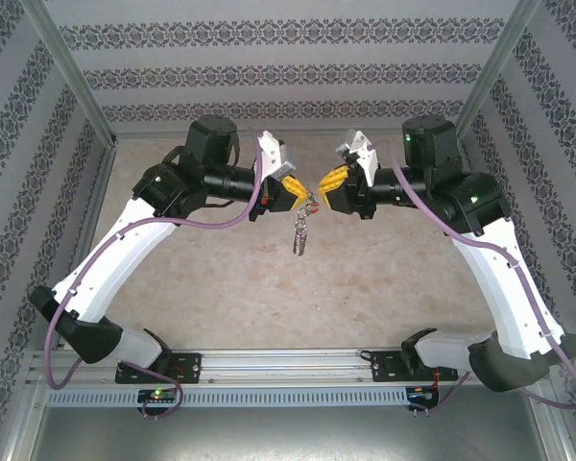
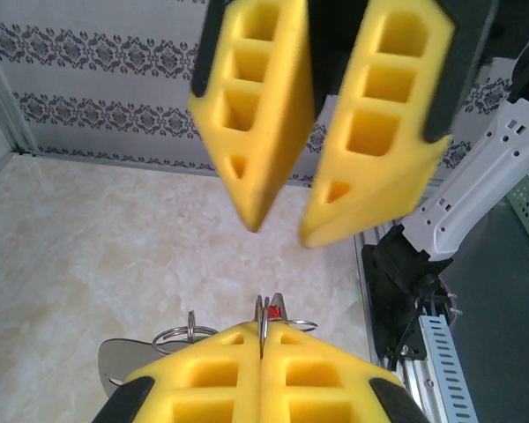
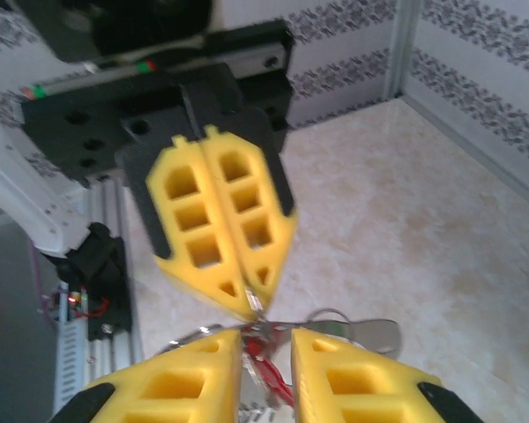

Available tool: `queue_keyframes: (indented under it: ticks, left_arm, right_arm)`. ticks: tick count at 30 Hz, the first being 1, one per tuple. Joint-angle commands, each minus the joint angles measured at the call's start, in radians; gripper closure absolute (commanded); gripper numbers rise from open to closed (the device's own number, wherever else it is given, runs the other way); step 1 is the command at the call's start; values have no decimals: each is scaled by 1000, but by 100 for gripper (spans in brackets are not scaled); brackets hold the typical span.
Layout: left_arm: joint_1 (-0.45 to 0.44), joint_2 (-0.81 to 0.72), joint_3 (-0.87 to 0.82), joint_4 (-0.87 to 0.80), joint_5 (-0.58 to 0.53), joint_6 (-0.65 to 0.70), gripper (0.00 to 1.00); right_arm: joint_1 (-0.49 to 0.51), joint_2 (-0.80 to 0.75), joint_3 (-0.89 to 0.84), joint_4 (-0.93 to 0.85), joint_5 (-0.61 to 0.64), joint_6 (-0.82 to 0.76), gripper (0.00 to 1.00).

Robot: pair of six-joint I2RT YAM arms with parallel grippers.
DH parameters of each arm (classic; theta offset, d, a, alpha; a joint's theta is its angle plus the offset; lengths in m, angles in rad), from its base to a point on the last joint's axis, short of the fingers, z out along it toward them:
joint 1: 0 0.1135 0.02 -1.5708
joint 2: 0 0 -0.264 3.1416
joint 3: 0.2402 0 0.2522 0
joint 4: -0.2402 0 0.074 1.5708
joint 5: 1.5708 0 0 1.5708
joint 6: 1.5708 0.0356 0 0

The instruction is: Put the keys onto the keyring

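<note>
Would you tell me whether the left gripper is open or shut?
Shut: the left gripper has its yellow fingers pressed together, pinching a thin ring of the keyring between them.

The keyring (image 1: pixel 303 223) hung clear of the table between the tips of the left gripper (image 1: pixel 305 195) and the right gripper (image 1: pixel 320 188), as a bunch of small silvery rings trailing downward. One thin ring (image 2: pixel 261 319) stood edge-on, pinched between the pressed-together left fingers. The key's red tag (image 3: pixel 266 366) lay in the gap between the parted right fingers, inside the ring cluster. A flat silvery piece (image 3: pixel 376 331) projected sideways from the cluster; whether it was the key blade could not be determined.
</note>
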Motion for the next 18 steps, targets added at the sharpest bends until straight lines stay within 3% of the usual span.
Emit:
queue_keyframes:
  ticks: [1,6,18]
  left_arm:
    - [-9,-41,-6,97,35,-36,100]
    - [-3,-54,-21,148,51,-74,100]
    - [22,-73,-57,272,100,-170,100]
  right_arm:
    - [-2,-7,-11,56,-132,63,79]
    - [-6,-10,-42,50,-190,84,82]
    - [-18,-23,-85,61,-185,86,86]
